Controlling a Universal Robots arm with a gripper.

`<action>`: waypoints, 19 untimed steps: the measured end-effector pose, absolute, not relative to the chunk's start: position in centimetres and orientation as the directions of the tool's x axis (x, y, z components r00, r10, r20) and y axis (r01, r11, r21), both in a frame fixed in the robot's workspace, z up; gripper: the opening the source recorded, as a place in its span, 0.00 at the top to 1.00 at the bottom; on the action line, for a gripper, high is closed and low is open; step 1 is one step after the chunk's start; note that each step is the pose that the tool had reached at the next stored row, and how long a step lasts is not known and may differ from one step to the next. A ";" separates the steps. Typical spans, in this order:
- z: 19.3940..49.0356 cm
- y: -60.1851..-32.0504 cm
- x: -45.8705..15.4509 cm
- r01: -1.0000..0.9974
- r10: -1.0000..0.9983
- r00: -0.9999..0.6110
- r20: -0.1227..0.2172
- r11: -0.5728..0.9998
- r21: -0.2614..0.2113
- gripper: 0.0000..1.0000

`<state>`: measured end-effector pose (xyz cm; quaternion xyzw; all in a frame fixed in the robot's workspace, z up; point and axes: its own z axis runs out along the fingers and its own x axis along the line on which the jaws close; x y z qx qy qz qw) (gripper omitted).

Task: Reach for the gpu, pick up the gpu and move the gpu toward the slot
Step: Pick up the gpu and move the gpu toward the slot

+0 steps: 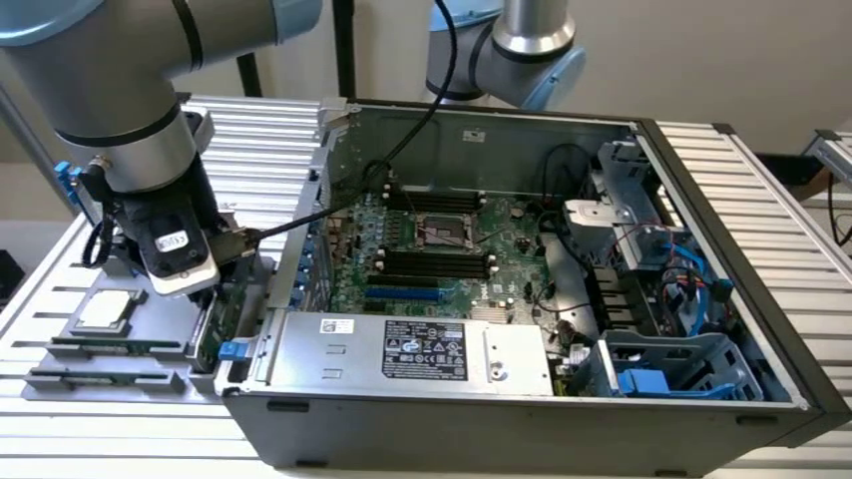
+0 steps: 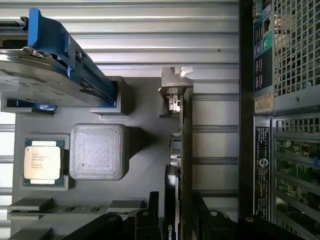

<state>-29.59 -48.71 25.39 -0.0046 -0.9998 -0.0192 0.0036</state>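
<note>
- Lower left of the exterior view: a grey moulded plastic tray (image 1: 80, 369) lies on the ribbed aluminium table (image 1: 745, 200) and holds a small square silver processor chip (image 1: 110, 311).
- The wrist view shows a silver hard drive with blue rails (image 2: 45, 80) and a grey square ribbed block (image 2: 97, 151) on that same tray.
- Just right of the chip in the exterior view, my gripper (image 1: 219, 274) hangs low over the tray's side nearest the case.
- My jaws are spread wide and grasp nothing. My dark fingers (image 2: 145, 222) stand one on each side of the gpu.
- The gpu (image 2: 185, 150), a thin green circuit-board card with a silver metal bracket at one end, stands on edge in the tray, between the chip and the case.
- Centre to right of the exterior view: an open black computer case (image 1: 533, 429) with its green motherboard (image 1: 453, 249) exposed.
</note>
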 end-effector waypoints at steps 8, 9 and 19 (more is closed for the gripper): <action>24.5 -48.6 -29.6 0.013 0.012 -1.000 0.007 0.999 0.038 0.62; 24.4 -48.5 -29.6 0.013 0.012 -1.000 0.007 0.999 0.038 0.62; 24.2 -48.2 -29.8 0.013 0.012 -1.000 0.007 0.999 0.037 0.62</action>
